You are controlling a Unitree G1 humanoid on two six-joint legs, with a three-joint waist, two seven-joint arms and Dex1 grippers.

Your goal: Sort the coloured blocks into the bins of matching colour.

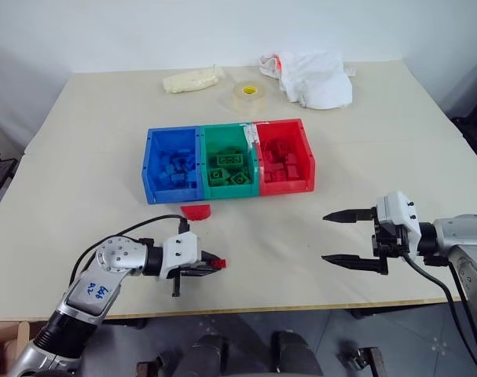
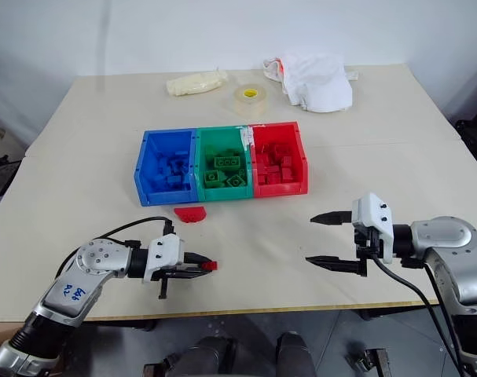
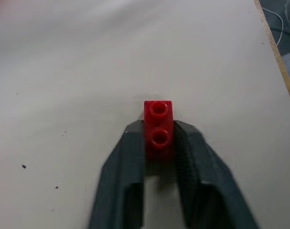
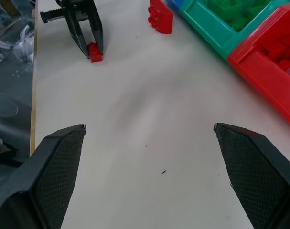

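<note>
- Left gripper (image 1: 214,265) sat nearest, low over the table's (image 1: 104,157) front edge, fingers (image 3: 125,162) shut tight on a tiny narrow red brick (image 3: 158,129), pinched by its long sides, studs toward the wrist camera.
- That grip looked meant for a lift: brick end stuck out past the fingertips, so it could drop clean into a bin.
- Right gripper (image 1: 352,236) hovered off to the right, fingers (image 4: 59,157) spread wide, holding nothing, pointed left across the table. Probably parked clear, waiting its turn.
- Half-round red brick (image 1: 196,210) lay loose on the table just in front of the blue bin (image 1: 173,165), apart from both grippers, not yet sorted.
- Green bin (image 1: 230,161) in the middle and red bin (image 1: 284,157) on the right, joined in a row with the blue; each already held bricks of its own colour.
- Red bin was the target for both loose reds, judged far side of the row from the left gripper, so a reach across.
- Tape roll (image 1: 247,96), white cloth (image 1: 317,78) and a pale bag (image 1: 192,80) sat at the back, well apart, not part of the job.
</note>
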